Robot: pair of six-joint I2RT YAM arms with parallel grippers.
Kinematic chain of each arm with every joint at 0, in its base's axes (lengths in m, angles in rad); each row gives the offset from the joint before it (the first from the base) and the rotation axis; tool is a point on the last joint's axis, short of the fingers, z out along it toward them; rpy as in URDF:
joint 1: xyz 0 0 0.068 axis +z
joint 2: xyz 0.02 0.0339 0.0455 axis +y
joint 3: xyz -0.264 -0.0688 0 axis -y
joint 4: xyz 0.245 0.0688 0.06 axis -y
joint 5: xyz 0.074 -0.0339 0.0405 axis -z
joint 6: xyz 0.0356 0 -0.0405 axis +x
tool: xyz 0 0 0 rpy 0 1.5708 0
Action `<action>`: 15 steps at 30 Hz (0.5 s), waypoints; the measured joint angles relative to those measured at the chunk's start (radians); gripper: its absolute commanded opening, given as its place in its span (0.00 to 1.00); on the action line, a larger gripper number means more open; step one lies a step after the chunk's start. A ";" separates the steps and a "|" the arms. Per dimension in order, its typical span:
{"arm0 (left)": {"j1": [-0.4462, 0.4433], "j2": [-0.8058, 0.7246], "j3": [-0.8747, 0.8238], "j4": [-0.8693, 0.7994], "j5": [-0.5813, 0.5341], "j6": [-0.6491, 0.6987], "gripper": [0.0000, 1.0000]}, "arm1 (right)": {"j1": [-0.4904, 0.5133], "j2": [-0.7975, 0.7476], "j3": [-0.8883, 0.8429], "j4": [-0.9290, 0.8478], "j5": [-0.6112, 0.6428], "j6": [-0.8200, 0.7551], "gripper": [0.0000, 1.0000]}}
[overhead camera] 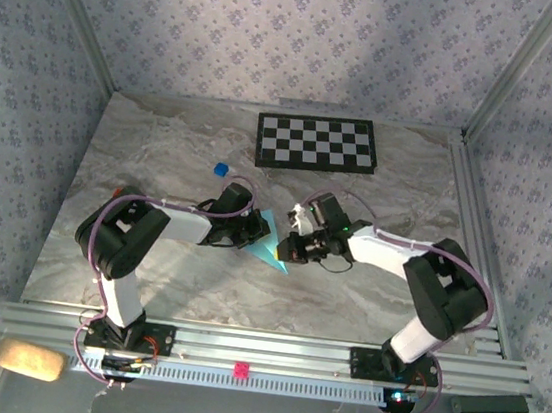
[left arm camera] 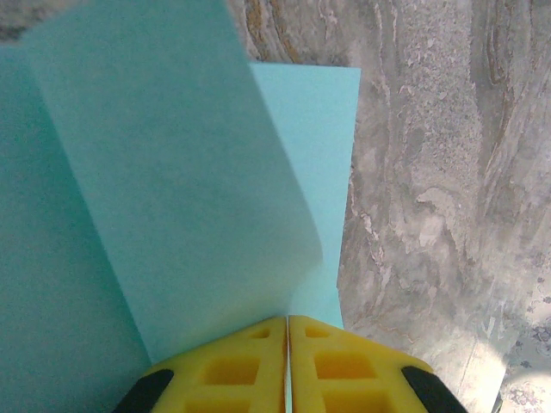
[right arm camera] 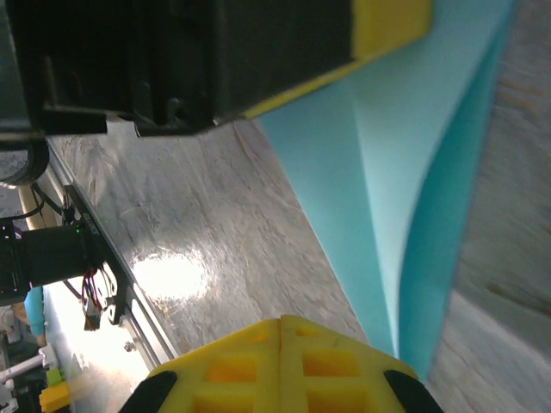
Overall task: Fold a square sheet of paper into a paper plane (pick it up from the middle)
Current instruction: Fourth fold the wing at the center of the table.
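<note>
**Half-folded square sheet of paper (overhead camera: 269, 244) at mid-table, between the two grippers.**

The thin cyan sheet looks light and limp. It should crease readily, sag if held by one corner, and slide or tear under a hard tug, so a flat pinch along a fold or near the middle looks safest. In the left wrist view, one flap stands up and curls away from the seam of the left gripper (left arm camera: 287, 344), whose yellow fingers are closed on the paper. The right gripper (right arm camera: 282, 340) has its fingers pressed together with nothing seen between them, and the sheet's edge runs just beside them. Both arms reach forward and bend inward over the marble-patterned table (overhead camera: 147, 271), wrists almost meeting. The checkerboard (overhead camera: 316, 143) and dark-blue cube (overhead camera: 221, 170) lie farther back, close together.
</note>
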 measured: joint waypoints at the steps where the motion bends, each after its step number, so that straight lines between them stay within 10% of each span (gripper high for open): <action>1: 0.000 0.000 0.000 0.000 0.000 0.000 0.10 | 0.007 0.018 0.011 0.000 0.000 0.000 0.01; 15: 0.001 0.000 0.000 0.002 0.000 0.000 0.09 | 0.006 0.099 -0.002 0.003 0.058 0.001 0.01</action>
